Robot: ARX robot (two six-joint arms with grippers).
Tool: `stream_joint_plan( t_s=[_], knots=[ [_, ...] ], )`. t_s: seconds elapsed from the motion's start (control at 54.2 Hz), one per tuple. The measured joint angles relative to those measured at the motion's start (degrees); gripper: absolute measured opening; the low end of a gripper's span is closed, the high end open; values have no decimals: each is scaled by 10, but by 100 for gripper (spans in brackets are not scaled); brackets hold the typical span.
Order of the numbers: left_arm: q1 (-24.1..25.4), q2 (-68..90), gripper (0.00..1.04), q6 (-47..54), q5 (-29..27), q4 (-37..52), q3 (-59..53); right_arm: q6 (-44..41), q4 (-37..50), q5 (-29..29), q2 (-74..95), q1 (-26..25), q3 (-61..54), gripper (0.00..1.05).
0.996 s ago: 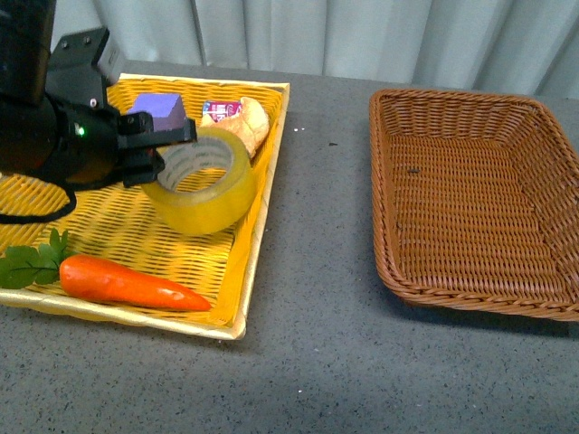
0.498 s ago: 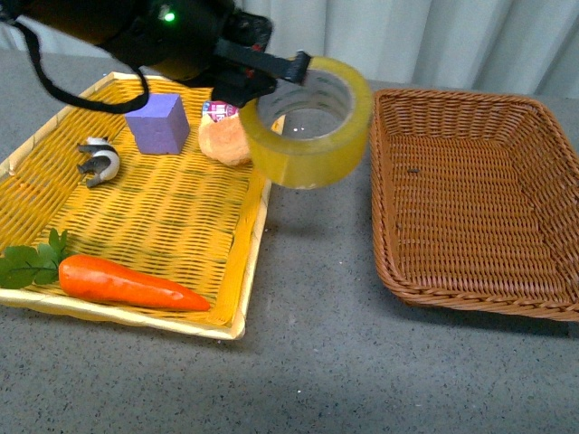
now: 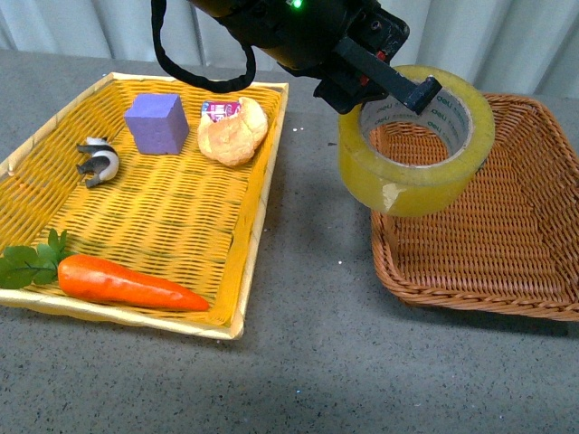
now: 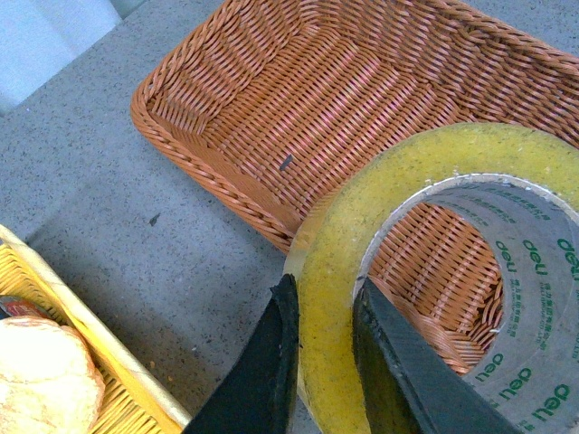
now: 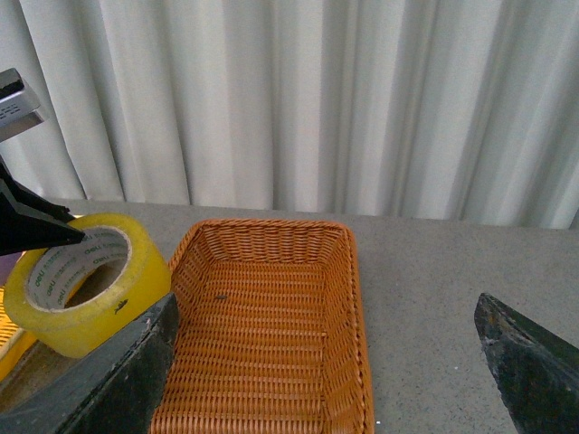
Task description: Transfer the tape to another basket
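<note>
Grey, perhaps stone, table (image 3: 308, 362): tray (image 3: 172, 226), basket (image 3: 507, 244)

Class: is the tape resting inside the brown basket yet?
No, the left tool holds the tape in the air over the basket rim.

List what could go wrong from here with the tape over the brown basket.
1. The left gripper pinches only one wall of the tape, with one finger inside the core. The roll hangs off to one side and might swing or slip.
2. The tape seems to hang about over the left rim of the basket, not its middle. Released now, it could strike the rim and roll onto the table.
</note>
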Motion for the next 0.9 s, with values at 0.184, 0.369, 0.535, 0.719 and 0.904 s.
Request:
stream_joint_plan(
  t_s=[0.184, 0.369, 0.535, 0.719, 0.904],
  knots=[
    [0, 0, 14, 0, 0, 0, 0, 0, 0, 0, 0, 0, 0, 96],
    [0, 0, 14, 1, 0, 0, 0, -100, -136, -33, 125, -7, 66, 96],
    [0, 0, 14, 1, 1, 0, 1, -126, 5, -55, 368, 7, 146, 96],
    [0, 0, 14, 1, 1, 0, 1, -106, 40, -45, 558, 56, 247, 96],
    [0, 0, 14, 1, 1, 0, 1, -58, 26, -31, 680, 94, 339, 96]
  ],
)
